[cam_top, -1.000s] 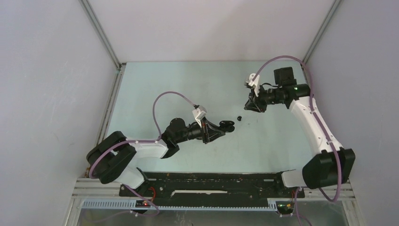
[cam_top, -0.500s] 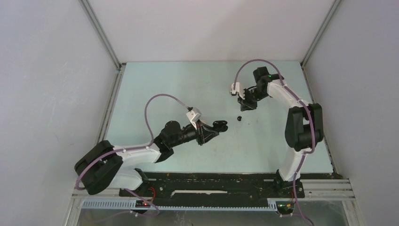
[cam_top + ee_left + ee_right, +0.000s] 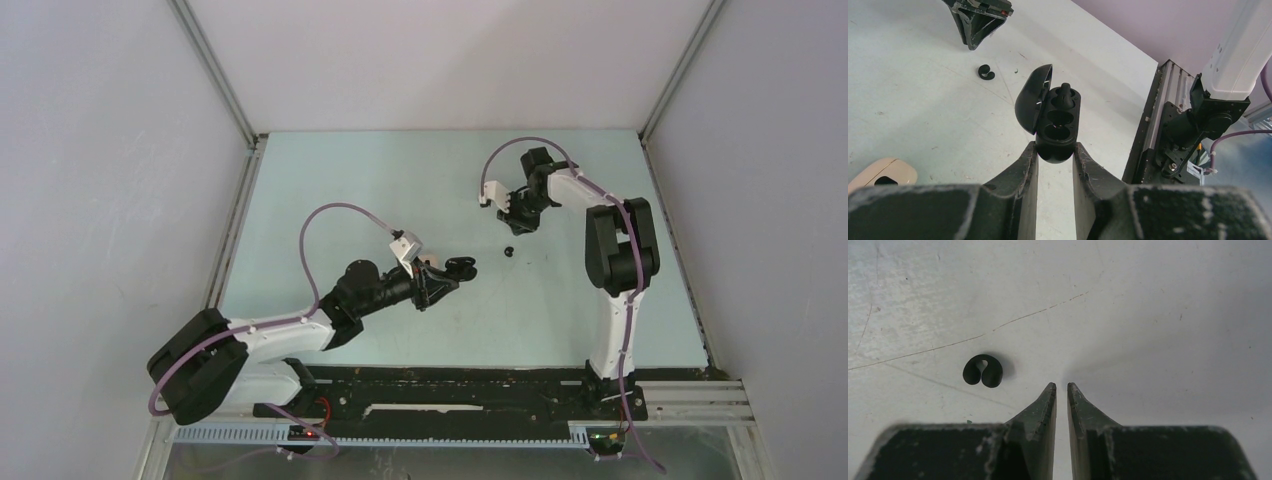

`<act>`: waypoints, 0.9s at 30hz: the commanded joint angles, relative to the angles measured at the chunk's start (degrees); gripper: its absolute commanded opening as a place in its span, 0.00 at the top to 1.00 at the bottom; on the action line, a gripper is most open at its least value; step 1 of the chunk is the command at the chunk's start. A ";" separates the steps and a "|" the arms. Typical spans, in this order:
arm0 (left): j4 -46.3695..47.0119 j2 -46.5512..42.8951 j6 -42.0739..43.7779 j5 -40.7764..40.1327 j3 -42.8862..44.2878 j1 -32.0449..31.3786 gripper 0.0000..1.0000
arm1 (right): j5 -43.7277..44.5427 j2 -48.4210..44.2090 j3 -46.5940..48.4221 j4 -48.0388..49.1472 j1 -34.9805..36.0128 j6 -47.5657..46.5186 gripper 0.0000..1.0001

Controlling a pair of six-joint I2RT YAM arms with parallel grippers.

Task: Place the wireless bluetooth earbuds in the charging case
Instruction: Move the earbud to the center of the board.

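Over the table (image 3: pixel 350 190), clamping the open case (image 3: pixel 1058 120) firmly in the left gripper (image 3: pixel 1055 147), one earbud (image 3: pixel 1065 91) already seated. Hovering the right gripper (image 3: pixel 1061 386), jaws almost closed and empty, just beside the loose earbud (image 3: pixel 982 371). Probably needing next: opening wider, centring, pinching.

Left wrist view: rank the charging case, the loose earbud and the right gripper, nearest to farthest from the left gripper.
1. charging case, clamped in the left gripper, lid open.
2. loose earbud, on the table ahead, left of the case.
3. right gripper, beyond the earbud, at the view's top edge.
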 commanded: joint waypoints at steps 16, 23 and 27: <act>1.23 -0.52 1.24 -0.03 0.09 0.01 1.00 | -0.24 -3.31 -5.55 -5.73 2.56 -1.49 0.82; 1.23 0.14 1.24 0.48 0.63 0.01 1.00 | -1.74 -4.52 -6.41 -8.68 3.03 -0.43 0.82; 1.26 -0.01 1.24 0.67 0.66 0.03 1.00 | -3.76 -5.62 -6.22 -9.79 3.38 0.44 0.82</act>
